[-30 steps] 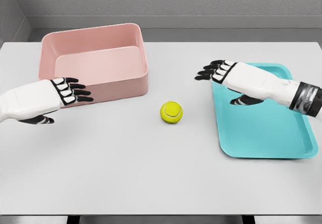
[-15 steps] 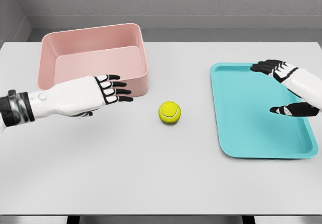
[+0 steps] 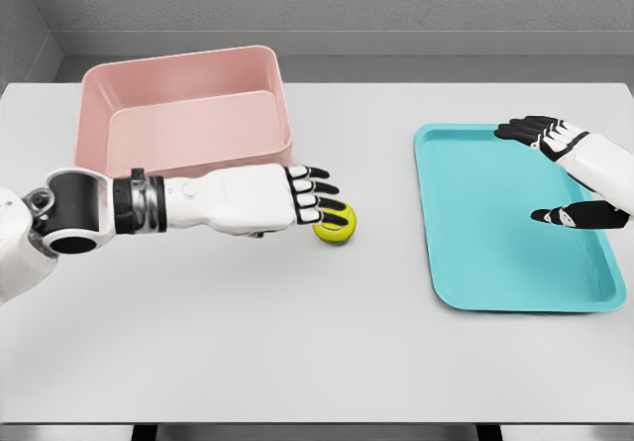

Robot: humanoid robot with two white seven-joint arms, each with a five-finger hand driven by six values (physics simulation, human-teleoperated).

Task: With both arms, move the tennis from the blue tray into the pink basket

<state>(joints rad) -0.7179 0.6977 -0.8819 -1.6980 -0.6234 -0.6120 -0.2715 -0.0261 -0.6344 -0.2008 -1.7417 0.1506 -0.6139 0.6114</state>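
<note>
At the nine o'clock side of the surface (image 3: 297, 342) the left arm reached in, and its left hand (image 3: 309, 198) lay with fingers stretched over the one tennis ball (image 3: 338, 223), their tips on or just above its top; whether they touched could not be told, and nothing was gripped. Behind that arm, at about eleven o'clock, stood the single pink basket (image 3: 183, 114), open and with nothing showing inside.

The ball sat on the bare surface near the middle, just beside the basket's near right corner and well apart from the tray. It would probably handle as a light, springy thing with a felt skin that gives some grip, yet round enough to roll away from a sideways nudge. The best hold looked to be across its widest part, fingers curling round the far side and thumb against the near side.

At three o'clock lay the one blue tray (image 3: 466, 243), with no ball in it. Over its right edge hovered the right hand (image 3: 565, 178), fingers spread and holding nothing.
</note>
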